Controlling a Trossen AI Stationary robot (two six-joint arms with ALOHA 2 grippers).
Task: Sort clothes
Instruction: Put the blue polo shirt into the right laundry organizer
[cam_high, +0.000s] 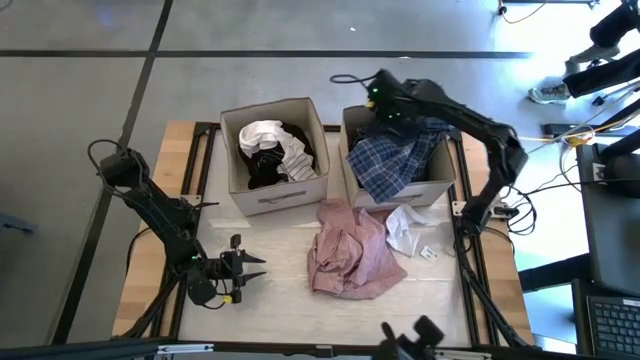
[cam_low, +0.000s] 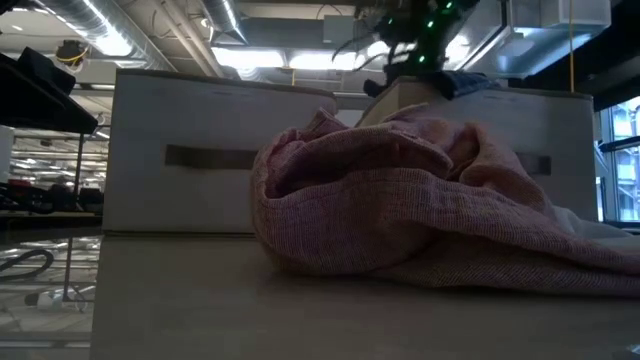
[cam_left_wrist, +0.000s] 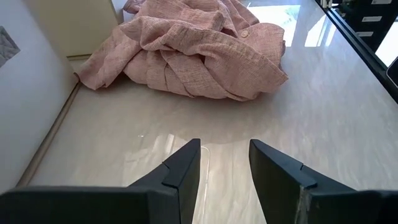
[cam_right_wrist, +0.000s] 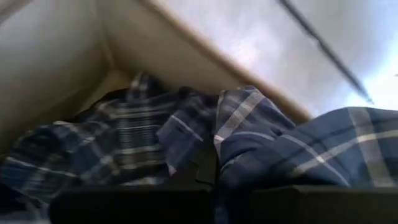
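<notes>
Two dark fingers of the left gripper (cam_left_wrist: 224, 168) stand apart over the pale, glossy table (cam_left_wrist: 323, 124), holding nothing, with bare surface between them and the dusty-pink garment (cam_left_wrist: 193, 50) heaped ahead. From above, this gripper sits near the table's front-left, and the pink heap lies in front of the two beige boxes, just beside a small white piece (cam_high: 405, 230) at the right box's foot. Black and white clothes (cam_high: 272, 150) fill the left box (cam_high: 280, 195); the blue-plaid garment (cam_high: 395, 158) spills over the right box (cam_high: 432, 188) (its front edge is draped). At that box's far side the right gripper (cam_high: 392, 118) is down against the plaid; whether it grips, I cannot tell. Grey floor surrounds the table, with open surface along the front edge.
</notes>
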